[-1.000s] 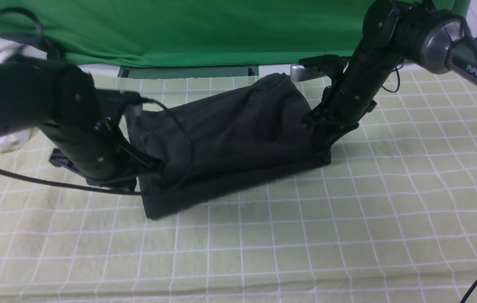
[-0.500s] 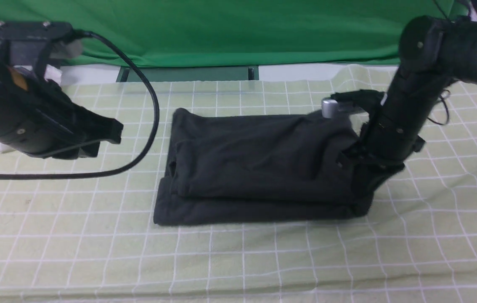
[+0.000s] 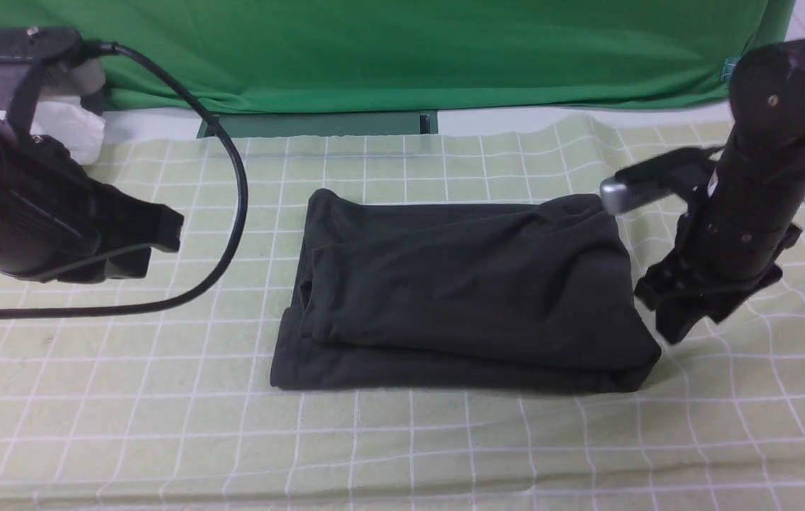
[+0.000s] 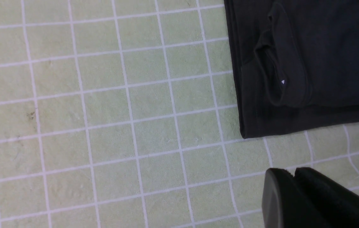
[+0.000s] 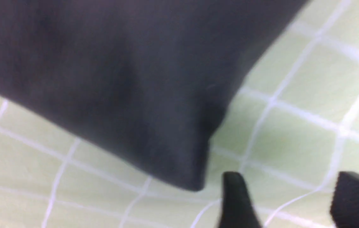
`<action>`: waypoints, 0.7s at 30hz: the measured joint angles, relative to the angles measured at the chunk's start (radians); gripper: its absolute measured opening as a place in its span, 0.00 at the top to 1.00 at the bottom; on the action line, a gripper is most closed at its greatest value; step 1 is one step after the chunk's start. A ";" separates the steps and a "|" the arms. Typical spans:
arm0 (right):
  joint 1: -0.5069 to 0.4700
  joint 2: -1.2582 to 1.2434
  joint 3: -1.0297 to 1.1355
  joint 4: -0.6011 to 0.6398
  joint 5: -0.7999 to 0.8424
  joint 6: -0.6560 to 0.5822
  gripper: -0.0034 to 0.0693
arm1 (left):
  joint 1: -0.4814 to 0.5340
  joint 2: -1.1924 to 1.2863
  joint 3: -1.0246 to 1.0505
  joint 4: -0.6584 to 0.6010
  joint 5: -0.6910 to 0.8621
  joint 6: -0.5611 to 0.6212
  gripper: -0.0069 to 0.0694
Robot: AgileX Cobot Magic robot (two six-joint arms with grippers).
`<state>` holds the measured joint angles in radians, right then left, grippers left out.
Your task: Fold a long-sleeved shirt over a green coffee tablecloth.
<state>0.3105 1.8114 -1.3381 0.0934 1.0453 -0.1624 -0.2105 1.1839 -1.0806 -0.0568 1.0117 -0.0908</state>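
Observation:
The black long-sleeved shirt (image 3: 466, 291) lies folded into a flat rectangle in the middle of the green coffee tablecloth (image 3: 402, 440), pale with a white grid. My left gripper (image 3: 165, 234) hovers to the shirt's left, apart from it, jaws shut and empty. In the left wrist view its tips (image 4: 293, 172) press together over the tablecloth (image 4: 103, 126), with the shirt's corner (image 4: 325, 63) beyond. My right gripper (image 3: 669, 328) is just off the shirt's right edge. In the blurred right wrist view this gripper (image 5: 288, 180) is open, and only tablecloth (image 5: 293, 133) shows between the fingers (image 5: 235, 196) beside the shirt's corner (image 5: 103, 79).
A bright green backdrop (image 3: 374, 50) hangs along the far side, with a dark green bar (image 3: 317, 122) at its foot. A white garment (image 3: 69, 128) lies at the far left behind my left arm. A black cable (image 3: 232, 213) loops from that arm over the tablecloth.
The shirt's upper layer has come down flat. My left arm pulled away to the left. My right gripper opened, let go of the shirt's right edge and backed off to the right.

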 joint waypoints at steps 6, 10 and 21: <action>0.000 -0.074 -0.012 0.082 -0.232 -0.022 0.90 | 0.000 0.000 0.008 -0.004 -0.001 0.000 0.86; 0.000 -0.032 -0.026 0.137 -0.286 -0.050 0.94 | 0.000 0.000 0.008 -0.007 -0.014 0.000 0.86; 0.000 0.293 -0.238 0.216 -0.405 -0.086 0.95 | 0.000 0.000 0.008 -0.018 -0.060 0.000 0.86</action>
<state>0.3105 2.1043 -1.5764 0.3090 0.6400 -0.2483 -0.2105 1.1839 -1.0725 -0.0746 0.9517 -0.0908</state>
